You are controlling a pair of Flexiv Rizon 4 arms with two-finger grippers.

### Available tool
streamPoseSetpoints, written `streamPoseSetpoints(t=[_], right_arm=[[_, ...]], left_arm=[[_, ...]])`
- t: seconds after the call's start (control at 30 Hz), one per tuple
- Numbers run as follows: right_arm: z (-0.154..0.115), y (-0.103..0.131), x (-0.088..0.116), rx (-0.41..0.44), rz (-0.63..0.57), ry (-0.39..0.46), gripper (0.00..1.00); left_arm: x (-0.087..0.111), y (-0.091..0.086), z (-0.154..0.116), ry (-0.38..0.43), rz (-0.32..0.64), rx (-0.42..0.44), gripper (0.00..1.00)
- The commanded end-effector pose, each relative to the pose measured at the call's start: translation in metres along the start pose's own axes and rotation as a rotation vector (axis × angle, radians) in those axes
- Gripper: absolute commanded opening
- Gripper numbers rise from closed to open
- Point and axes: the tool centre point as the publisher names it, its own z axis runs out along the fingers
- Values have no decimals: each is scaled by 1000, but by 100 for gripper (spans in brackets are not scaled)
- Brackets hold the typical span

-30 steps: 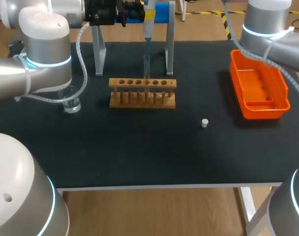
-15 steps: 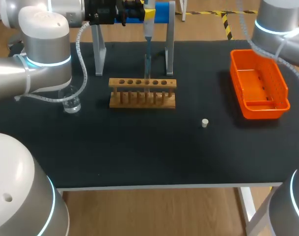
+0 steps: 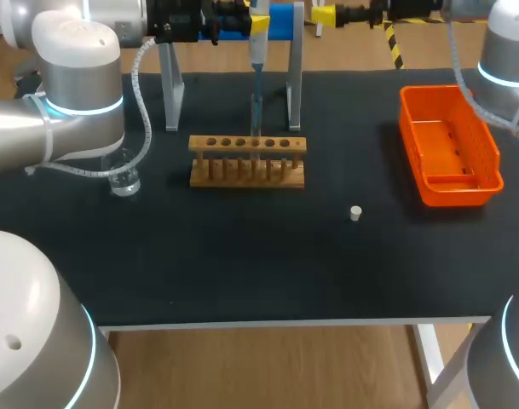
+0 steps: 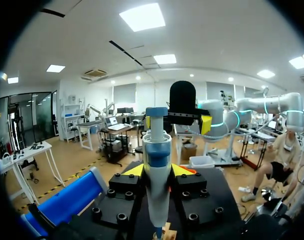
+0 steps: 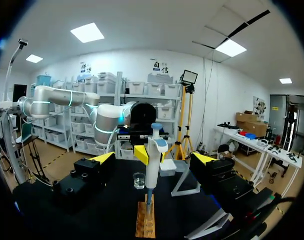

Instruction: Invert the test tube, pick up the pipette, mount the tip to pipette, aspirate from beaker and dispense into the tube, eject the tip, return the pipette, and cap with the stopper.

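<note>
Spreading across the head view, the black table [image 3: 242, 264] carries everything else. My left arm [image 3: 76, 81] comes in from the left side and my right arm [image 3: 506, 51] from the right; both reach to the table's far edge. An orange basket [image 3: 489, 153] sits at the right side of the table, well apart from the rest. A grey stand [image 3: 295, 85] with a blue bar across its top stands at the far edge, and the wooden rack [image 3: 247, 170] lies just in front of it. The left gripper [image 4: 156, 171] is clamped on the pipette [image 4: 156, 165], a yellow tip pressed against each side, holding it upright above the rack. The pipette's thin lower end goes down to the test tube [image 3: 255, 119], which stands upright in a hole near the rack's middle. The right gripper [image 3: 325, 14] hangs at the far edge, near the stand, its fingers wide apart and holding nothing. A glass beaker [image 3: 123, 181] stands left of the rack, beside the left arm. The small white stopper [image 3: 355, 213] lies alone between the rack and the basket, touching neither.
</note>
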Motion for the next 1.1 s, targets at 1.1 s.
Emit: streamPoseSetpoints(t=[1.1], right_arm=[[49,-194,-18,196,-68,157,100]], left_arm=[[0,-1,0,0,-1,-3,0]])
